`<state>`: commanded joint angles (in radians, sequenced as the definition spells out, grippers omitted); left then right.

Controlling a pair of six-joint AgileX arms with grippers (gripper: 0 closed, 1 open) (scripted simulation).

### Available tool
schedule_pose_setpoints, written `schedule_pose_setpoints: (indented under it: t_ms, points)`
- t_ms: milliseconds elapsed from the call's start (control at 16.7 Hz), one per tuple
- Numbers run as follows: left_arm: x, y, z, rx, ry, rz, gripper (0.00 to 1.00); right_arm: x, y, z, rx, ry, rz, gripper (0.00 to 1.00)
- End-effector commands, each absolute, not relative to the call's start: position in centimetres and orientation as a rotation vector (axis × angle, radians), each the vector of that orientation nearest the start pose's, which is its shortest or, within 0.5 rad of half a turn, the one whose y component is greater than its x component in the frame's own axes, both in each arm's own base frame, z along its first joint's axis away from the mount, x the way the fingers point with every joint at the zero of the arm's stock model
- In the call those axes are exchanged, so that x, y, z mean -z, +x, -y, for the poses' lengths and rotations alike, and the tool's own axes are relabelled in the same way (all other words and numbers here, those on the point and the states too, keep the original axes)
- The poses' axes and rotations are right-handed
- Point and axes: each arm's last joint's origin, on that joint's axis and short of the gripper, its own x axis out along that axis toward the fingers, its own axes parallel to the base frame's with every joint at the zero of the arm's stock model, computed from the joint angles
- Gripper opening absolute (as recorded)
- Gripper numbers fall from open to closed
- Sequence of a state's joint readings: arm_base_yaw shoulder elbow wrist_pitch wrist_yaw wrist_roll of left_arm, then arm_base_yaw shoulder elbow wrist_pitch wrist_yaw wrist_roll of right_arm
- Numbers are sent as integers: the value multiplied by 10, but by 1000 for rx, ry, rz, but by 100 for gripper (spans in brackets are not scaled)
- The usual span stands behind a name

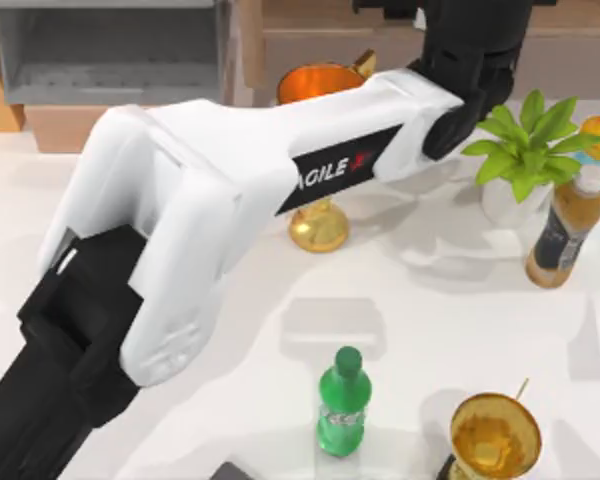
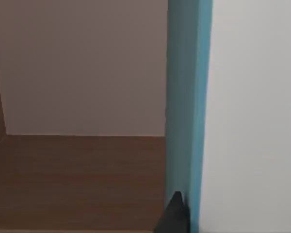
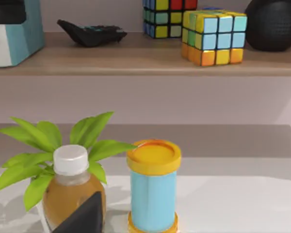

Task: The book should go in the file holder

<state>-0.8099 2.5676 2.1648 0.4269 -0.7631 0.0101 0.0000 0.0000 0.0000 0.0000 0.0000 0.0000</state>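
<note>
File holder [image 1: 110,50] cut by frame edge

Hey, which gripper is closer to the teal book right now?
Left. The left gripper grips the book up at the brown shelf; the right gripper sits low over the table beside the tea bottle and the plant, apart from the book.

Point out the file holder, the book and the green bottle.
file holder [image 1: 110,55]: top view, its hollow grey inside.
book [image 2: 184,97]: left wrist view, its teal cover.
green bottle [image 1: 342,405]: top view, its body below the cap.
</note>
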Motion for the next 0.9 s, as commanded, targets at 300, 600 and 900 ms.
schedule_pose_setpoints:
  t_ms: [300,600,900]
  points:
    - [-205,424,406,21,-13,12,0,-160,106,1,0,0,0,100]
    - [-219,424,406,21,-13,12,0,-160,106,1,0,0,0,100]
    - [-217,424,406,21,-8,8,0,-160,106,1,0,0,0,100]
